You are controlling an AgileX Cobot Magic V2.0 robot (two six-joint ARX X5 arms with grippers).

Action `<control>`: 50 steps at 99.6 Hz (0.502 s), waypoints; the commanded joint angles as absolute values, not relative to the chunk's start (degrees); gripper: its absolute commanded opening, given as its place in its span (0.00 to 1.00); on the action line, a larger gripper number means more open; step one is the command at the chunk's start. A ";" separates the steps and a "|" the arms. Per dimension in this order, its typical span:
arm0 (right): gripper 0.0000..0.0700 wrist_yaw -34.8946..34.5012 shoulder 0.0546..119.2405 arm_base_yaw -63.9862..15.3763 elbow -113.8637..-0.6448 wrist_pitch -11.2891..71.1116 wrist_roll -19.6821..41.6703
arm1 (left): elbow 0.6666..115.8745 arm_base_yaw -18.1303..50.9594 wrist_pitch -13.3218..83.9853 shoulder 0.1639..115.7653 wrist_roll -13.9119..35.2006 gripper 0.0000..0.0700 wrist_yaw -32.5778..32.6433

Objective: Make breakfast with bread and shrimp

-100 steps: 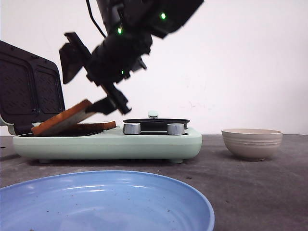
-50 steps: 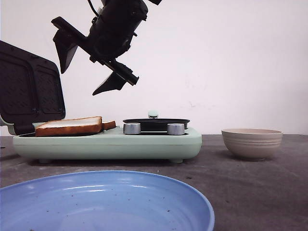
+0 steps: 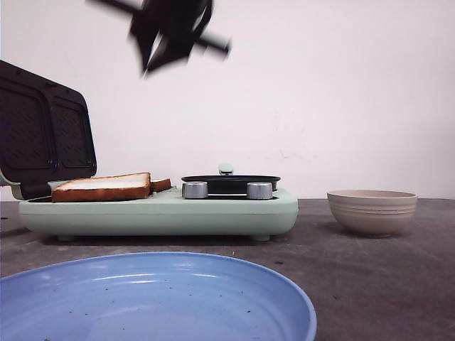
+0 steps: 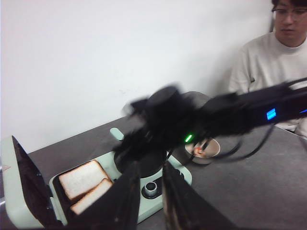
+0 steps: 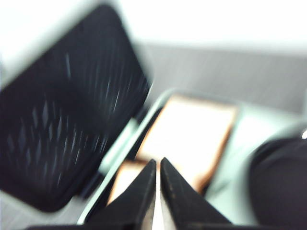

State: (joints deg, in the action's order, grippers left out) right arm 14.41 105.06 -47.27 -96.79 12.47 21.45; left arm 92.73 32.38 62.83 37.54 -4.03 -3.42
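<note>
On the mint-green sandwich maker [image 3: 160,212], two square bread slices [image 3: 104,186] with pale crumb and golden-brown crust lie flat in the dark plate, ribbed black lid up; curled orange-pink shrimp [image 4: 200,150] sit in the beige ribbed bowl [image 3: 372,211] well apart. Right gripper [image 5: 158,196] blurs high above, pointed black fingers nearly touching, holding nothing. Left gripper [image 4: 150,201] fingers slightly parted, empty; glossy blue plate [image 3: 156,298] nearest the camera.

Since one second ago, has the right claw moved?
Yes. The right claw has risen away from the bread on the sandwich maker, which it had held tilted.
</note>
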 commanded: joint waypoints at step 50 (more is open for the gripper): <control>0.01 16.43 66.83 -45.41 -58.61 -0.82 6.63 | 90.54 32.71 60.34 37.80 -5.78 0.00 2.24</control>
